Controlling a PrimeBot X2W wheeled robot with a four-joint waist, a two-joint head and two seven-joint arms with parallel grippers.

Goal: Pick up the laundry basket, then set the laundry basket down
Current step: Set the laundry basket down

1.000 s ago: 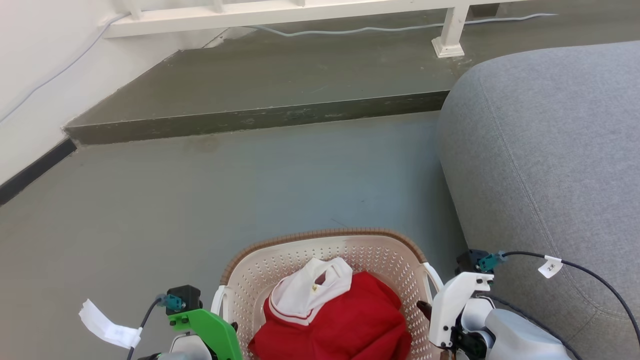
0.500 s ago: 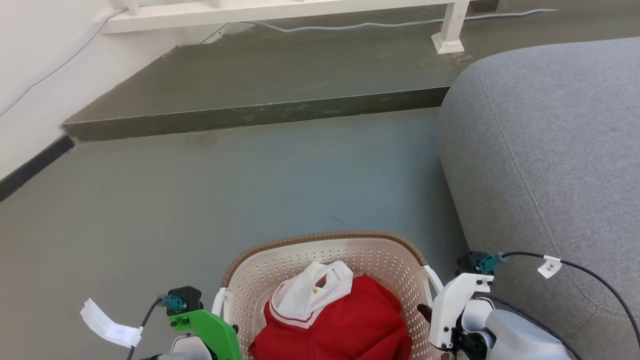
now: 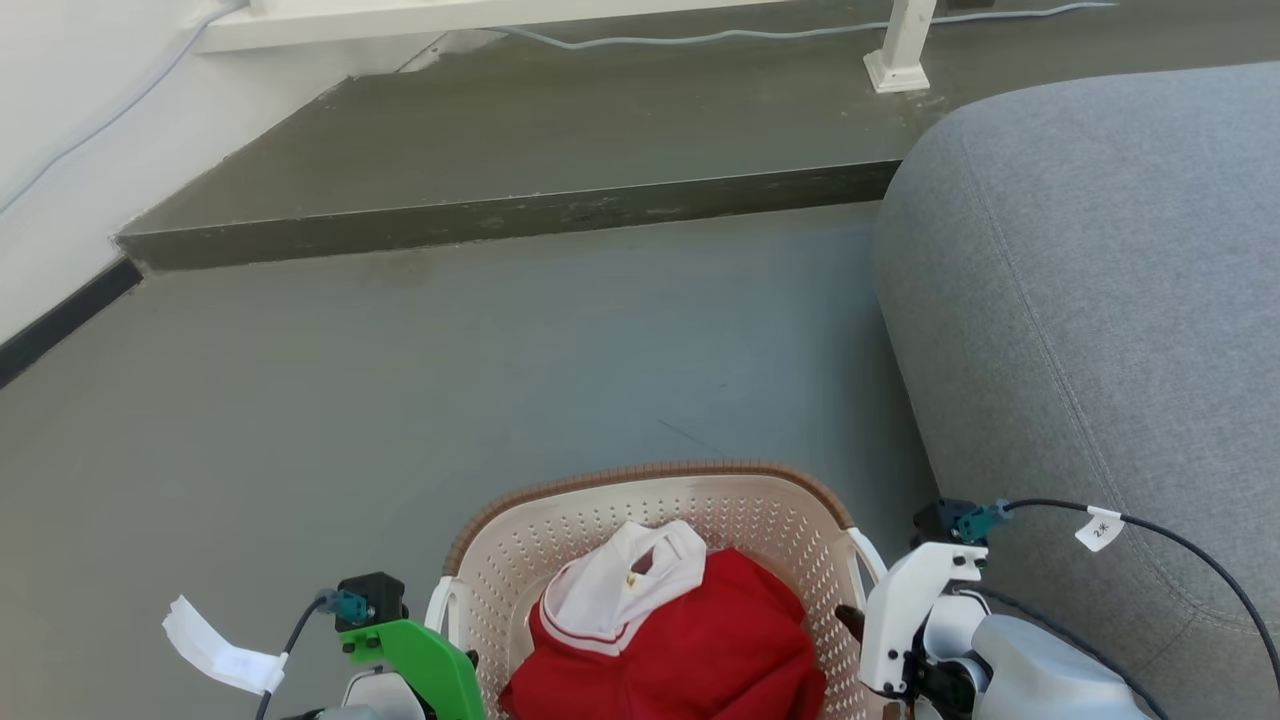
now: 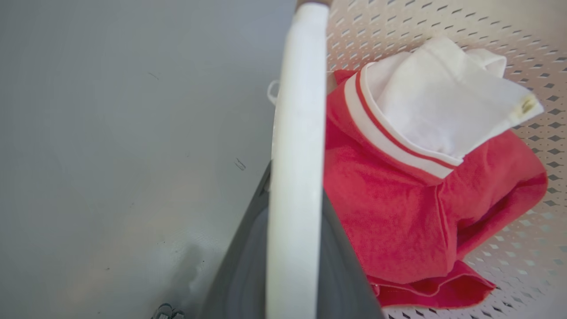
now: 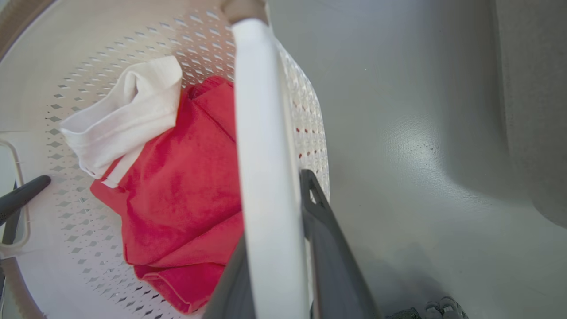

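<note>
Wrist views: L+R jaws clamp smooth white handles [image 4: 294,133] of perforated plastic basket [image 4: 443,17].

One laundry basket [image 3: 655,478], folks! Two white handles [image 3: 441,603] [image 3: 868,558] on it. One red-and-white shirt [image 3: 690,645]. Two grippers counted: left gripper [image 4: 294,186], right gripper [image 5: 274,208]. One grey sofa [image 3: 1100,300], one raised step [image 3: 500,150], and two paper tags [image 3: 215,655] [image 3: 1098,528].

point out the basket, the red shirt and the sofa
basket [image 3: 780,530]: head view, perforated far inner wall
red shirt [image 3: 690,640]: head view, middle of the red cloth
sofa [image 3: 1100,300]: head view, grey top
</note>
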